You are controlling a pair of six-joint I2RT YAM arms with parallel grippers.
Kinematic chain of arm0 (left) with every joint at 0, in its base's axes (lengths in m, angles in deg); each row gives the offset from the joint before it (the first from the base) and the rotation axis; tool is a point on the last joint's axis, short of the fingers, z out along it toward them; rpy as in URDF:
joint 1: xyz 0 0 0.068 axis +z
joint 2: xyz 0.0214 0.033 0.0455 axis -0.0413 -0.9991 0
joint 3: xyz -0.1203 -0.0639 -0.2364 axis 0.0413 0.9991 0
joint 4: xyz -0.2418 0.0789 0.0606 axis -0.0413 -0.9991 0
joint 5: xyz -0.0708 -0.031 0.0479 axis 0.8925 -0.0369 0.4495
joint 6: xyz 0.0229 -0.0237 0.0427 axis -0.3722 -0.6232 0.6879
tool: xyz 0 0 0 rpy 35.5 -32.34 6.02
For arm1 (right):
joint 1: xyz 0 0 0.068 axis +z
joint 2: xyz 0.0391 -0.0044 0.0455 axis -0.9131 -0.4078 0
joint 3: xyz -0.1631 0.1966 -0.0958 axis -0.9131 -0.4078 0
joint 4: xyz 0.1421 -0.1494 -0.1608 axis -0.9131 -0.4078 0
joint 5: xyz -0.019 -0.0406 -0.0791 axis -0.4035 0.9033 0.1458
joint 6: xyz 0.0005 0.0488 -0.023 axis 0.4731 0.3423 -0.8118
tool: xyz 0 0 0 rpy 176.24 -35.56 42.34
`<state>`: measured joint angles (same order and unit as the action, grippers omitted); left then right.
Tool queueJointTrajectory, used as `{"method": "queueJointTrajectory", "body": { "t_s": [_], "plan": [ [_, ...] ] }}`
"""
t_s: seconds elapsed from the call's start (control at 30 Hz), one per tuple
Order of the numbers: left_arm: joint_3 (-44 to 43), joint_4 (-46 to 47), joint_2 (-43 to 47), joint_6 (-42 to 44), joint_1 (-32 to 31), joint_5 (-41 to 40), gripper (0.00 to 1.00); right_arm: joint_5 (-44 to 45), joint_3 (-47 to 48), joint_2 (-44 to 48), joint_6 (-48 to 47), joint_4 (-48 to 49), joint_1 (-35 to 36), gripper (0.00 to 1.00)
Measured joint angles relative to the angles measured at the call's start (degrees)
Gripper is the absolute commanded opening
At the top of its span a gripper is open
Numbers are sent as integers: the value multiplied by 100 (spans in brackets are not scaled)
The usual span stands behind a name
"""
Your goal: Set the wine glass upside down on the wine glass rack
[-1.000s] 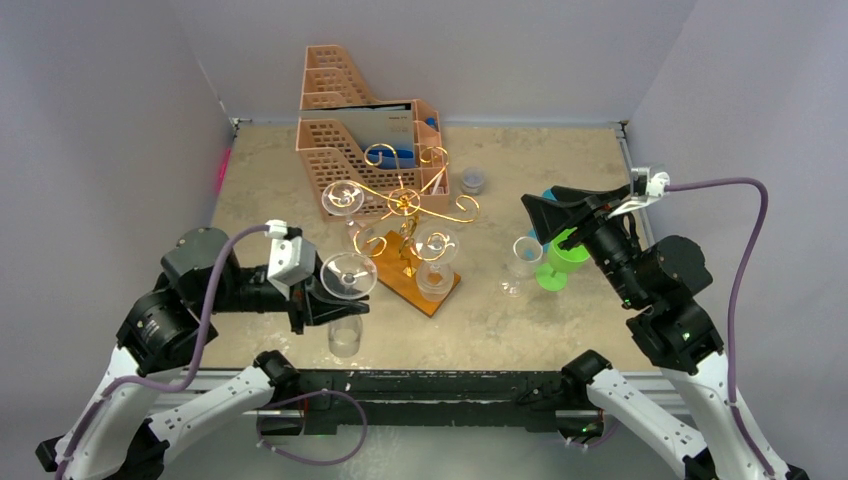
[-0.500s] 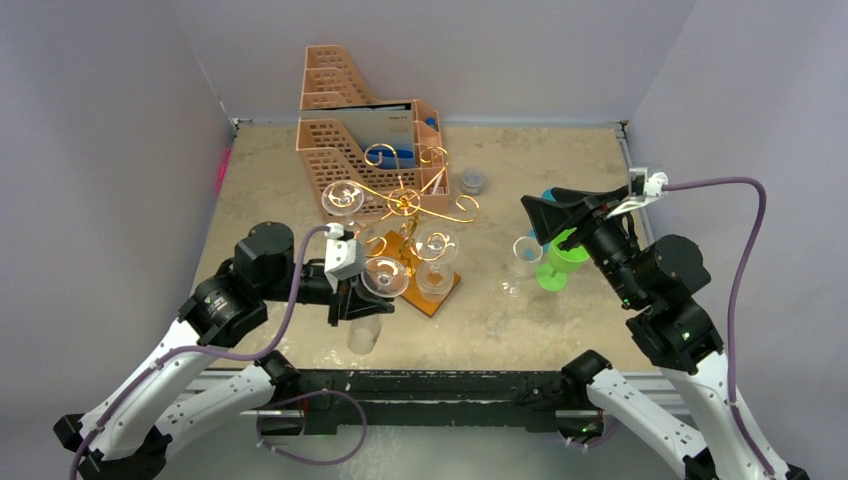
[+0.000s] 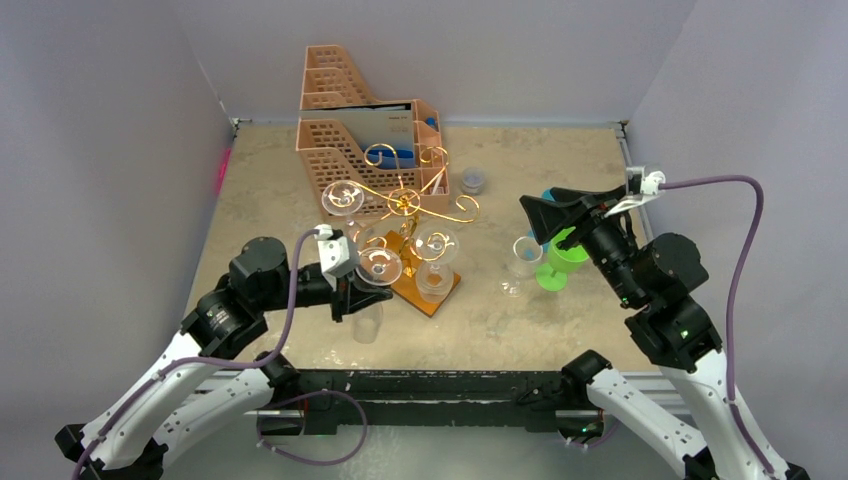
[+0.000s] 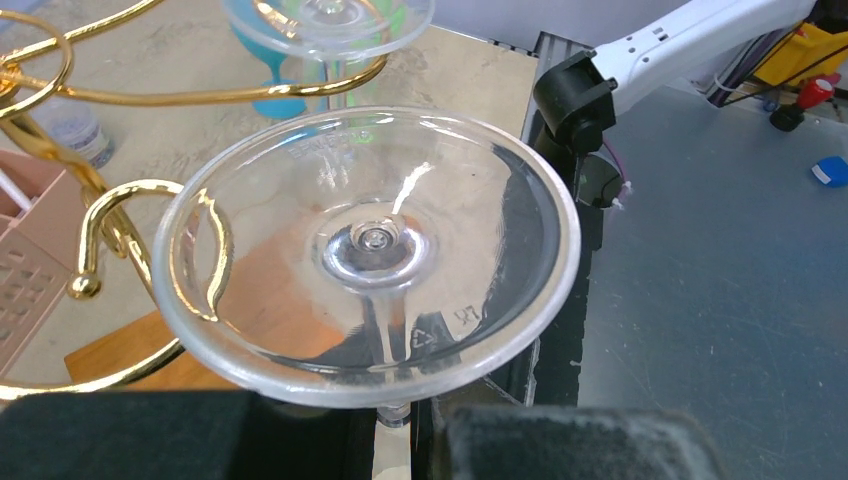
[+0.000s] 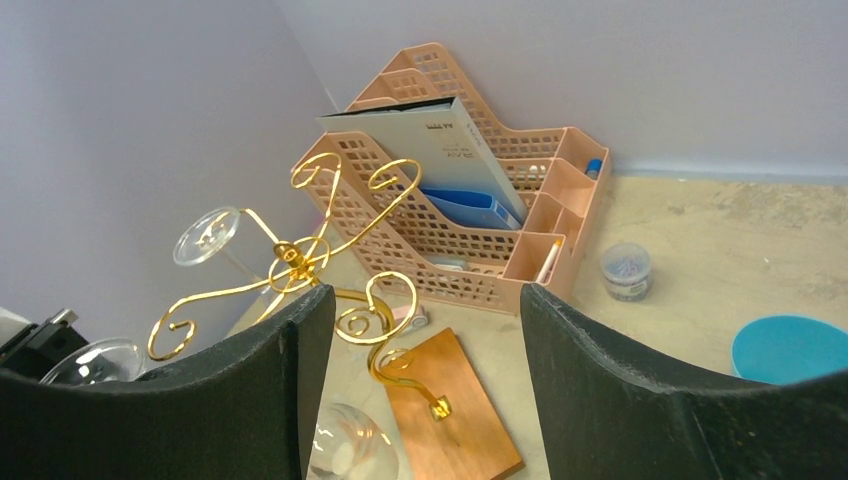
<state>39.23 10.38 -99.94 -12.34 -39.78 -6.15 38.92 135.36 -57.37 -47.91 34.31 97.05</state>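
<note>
Wine glass point(image 4: 370, 245) closer, beside rack point(image 3: 418, 285) scroll

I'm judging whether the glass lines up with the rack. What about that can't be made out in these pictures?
Left wrist: the bowl of the wine glass, hidden under its own foot and the left gripper.
Top external: whether the stem sits inside a scroll of the wine glass rack; clear glass over gold wire, too small.
Right wrist: most of the glass, behind a finger of the right gripper.
</note>
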Motion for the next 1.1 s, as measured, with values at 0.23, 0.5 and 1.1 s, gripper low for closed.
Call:
{"method": "queueJointTrajectory", "body": {
  "t_s": [0.23, 0.5, 1.1],
  "plan": [
    [205, 262, 92, -428, 0, -140, 0, -1351, 382, -396, -282, -201, 0, 70],
    [352, 570, 15, -562, 0, -203, 0, -3331, 1268, -1464, -367, -758, 0, 70],
    [855, 1355, 98, -400, 0, -350, 0, -4284, 2549, -2977, 872, -1425, 885, 58]
  ]
}}
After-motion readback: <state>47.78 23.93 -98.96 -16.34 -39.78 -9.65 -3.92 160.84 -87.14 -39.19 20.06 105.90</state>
